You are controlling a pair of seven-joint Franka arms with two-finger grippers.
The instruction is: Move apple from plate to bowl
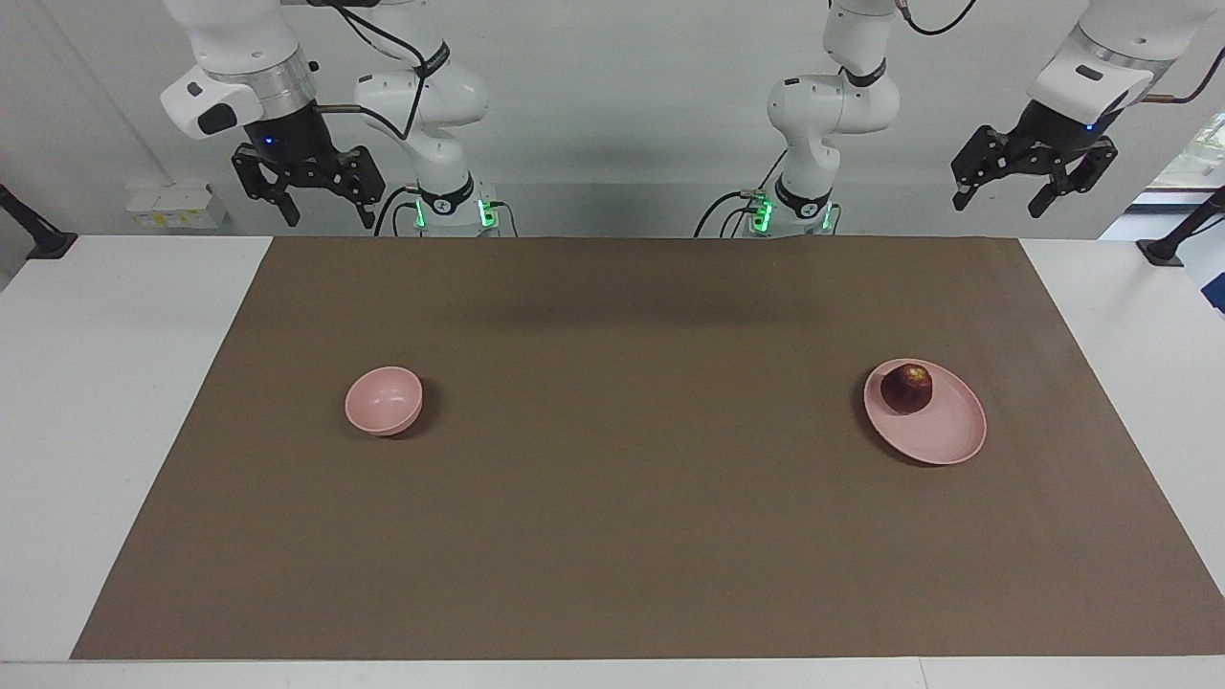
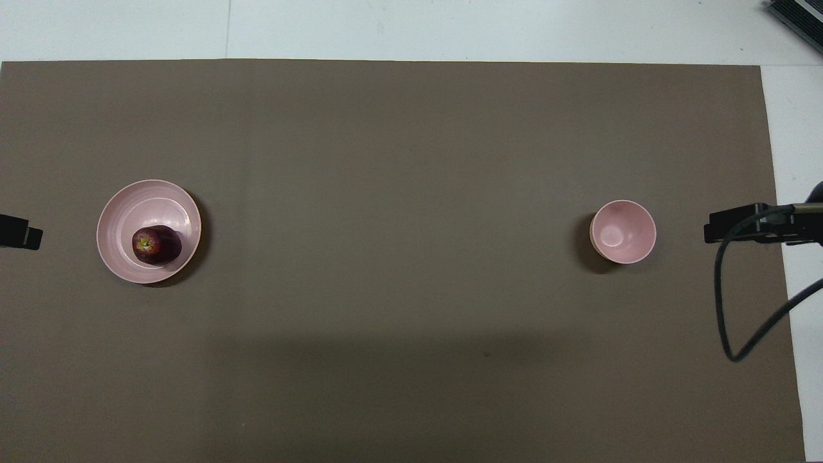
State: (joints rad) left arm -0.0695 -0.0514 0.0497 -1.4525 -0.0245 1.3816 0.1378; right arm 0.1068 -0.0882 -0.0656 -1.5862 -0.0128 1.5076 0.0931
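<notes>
Both hands, left hand (image 1: 1034,182) and right hand (image 1: 308,196), hang open and empty. Nothing has begun: the round dark-red apple (image 1: 906,388) sits on the flat pink plate (image 1: 947,435); next, the left hand must descend onto it, then carry it to the small deep pink bowl (image 1: 383,400).

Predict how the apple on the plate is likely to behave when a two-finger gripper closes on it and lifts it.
The apple looks round and smooth, so it may roll across the flat plate if nudged off-centre. Its glossy skin could slip between narrow fingers. It probably stays firm rather than squashing, and it looks narrower than the bowl, so it may sit loosely there.
</notes>
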